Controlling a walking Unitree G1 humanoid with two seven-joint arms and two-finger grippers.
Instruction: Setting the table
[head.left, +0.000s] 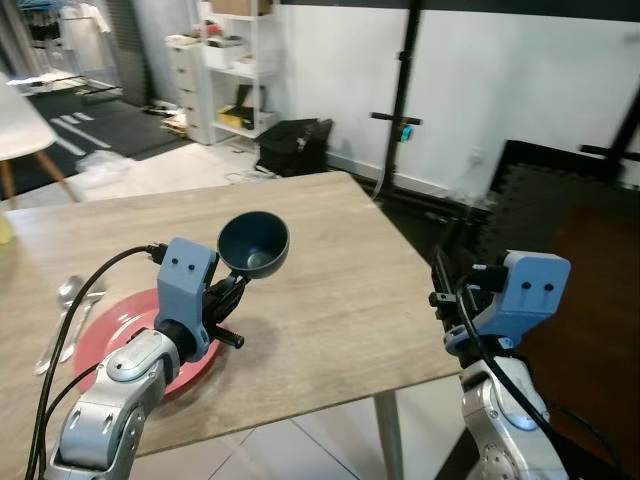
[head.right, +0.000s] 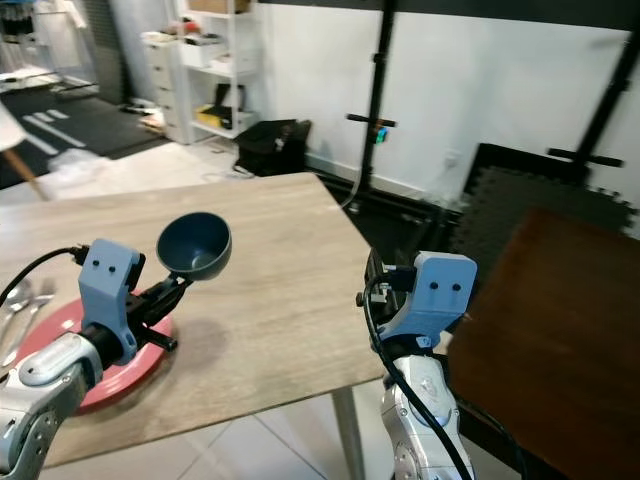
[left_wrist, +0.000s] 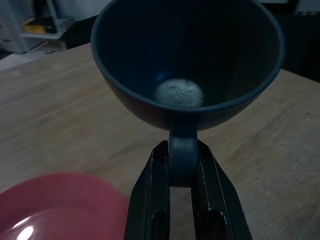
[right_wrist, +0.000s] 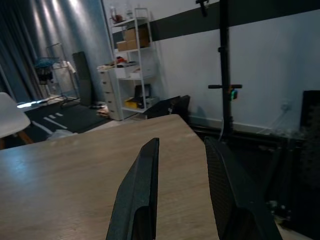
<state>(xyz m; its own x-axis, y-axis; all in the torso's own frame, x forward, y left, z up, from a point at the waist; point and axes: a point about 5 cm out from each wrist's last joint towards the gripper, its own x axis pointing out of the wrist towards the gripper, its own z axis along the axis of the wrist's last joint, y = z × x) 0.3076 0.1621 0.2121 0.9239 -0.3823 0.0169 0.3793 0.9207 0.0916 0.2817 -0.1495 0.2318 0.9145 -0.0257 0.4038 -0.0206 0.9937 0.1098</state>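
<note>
The dark blue round cup (head.left: 254, 243) is clamped by its handle in the left pincer (left_wrist: 183, 165) and should be lowered slowly, kept level, beside the red round plate (head.left: 120, 318) on the pale wooden tabletop (head.left: 340, 290), while the right pincer (right_wrist: 181, 187) is held apart.

Left hand (head.left: 232, 290) pinches closed above the table; right hand (right_wrist: 181, 185) hangs parted.
</note>
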